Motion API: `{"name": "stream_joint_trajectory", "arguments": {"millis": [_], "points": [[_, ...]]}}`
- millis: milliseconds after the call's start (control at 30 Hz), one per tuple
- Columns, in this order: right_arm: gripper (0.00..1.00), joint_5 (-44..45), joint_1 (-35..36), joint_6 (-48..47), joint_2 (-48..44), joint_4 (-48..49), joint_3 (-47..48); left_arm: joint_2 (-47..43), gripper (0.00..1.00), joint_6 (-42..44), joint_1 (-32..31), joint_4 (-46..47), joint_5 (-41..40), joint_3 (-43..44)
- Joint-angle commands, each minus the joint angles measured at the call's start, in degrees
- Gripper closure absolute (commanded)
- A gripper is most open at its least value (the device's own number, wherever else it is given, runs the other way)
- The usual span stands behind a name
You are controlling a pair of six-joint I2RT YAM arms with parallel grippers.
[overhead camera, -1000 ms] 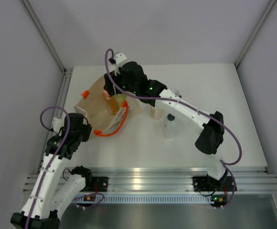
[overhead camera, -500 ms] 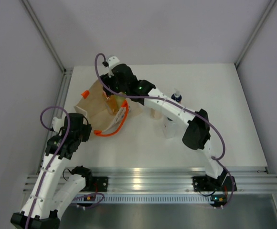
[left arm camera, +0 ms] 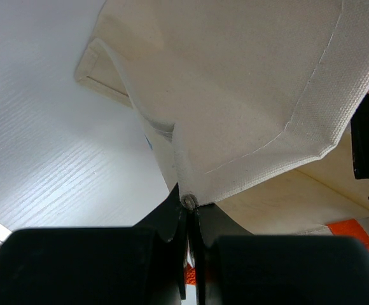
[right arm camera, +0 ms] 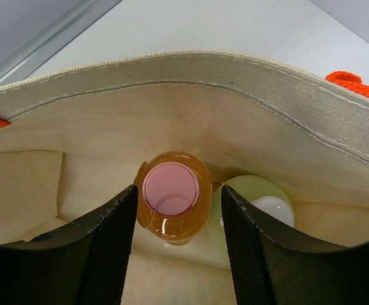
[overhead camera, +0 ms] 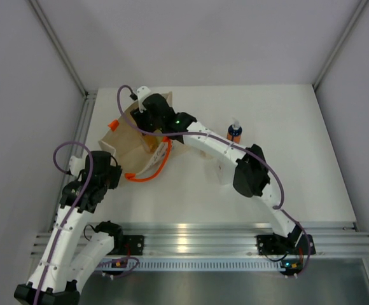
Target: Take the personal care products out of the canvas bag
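Lowered deeper into canvas bag (right arm camera: pixel 172 70) with right jaws narrowing, still open, astride peach bottle (right arm camera: pixel 170 189) and left jaws clamped on bag edge; ready to grip and extract.

Left arm (overhead camera: pixel 67 219) and right arm (overhead camera: pixel 219 149) are showing white shells and black joint housings. Purple cables (overhead camera: pixel 58 152) are looping along both. A green LED (overhead camera: pixel 179 117) is glowing near the right wrist. Right fingers (right arm camera: pixel 108 254) are looking matte black.
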Motion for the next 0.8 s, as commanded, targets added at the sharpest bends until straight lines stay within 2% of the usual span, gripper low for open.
{"name": "stream_joint_trajectory", "arguments": {"millis": [0,300,467,633,667,700,767], "points": [[0.48,-1.3,0.9,-0.6,1.4,2.9,3.4,-0.3,1.00,0.3,-0.1,1.0,1.2,-0.4],[0.56,-2.9,0.7,-0.5,3.6,4.7,3.0,-0.6,1.00,0.6,-0.1,1.0,1.1,-0.5],[0.57,-3.2,0.4,-0.6,3.6,5.9,2.6,-0.7,1.00,0.8,-0.1,1.0,1.1,-0.5],[0.79,-4.0,0.2,-0.8,3.2,6.6,2.5,-0.7,1.00,1.1,-0.1,1.0,0.7,0.0],[0.86,-4.7,0.2,-0.9,2.9,7.0,2.2,-0.7,1.00,1.1,-0.1,1.0,0.7,0.0],[1.00,-5.5,0.2,-1.3,2.2,8.0,1.2,-0.6,1.00,1.0,-0.1,1.0,0.7,0.1],[1.00,-6.9,0.3,-1.6,1.0,9.7,-0.3,-0.4,1.00,1.2,-0.1,1.0,0.8,0.2]]}}
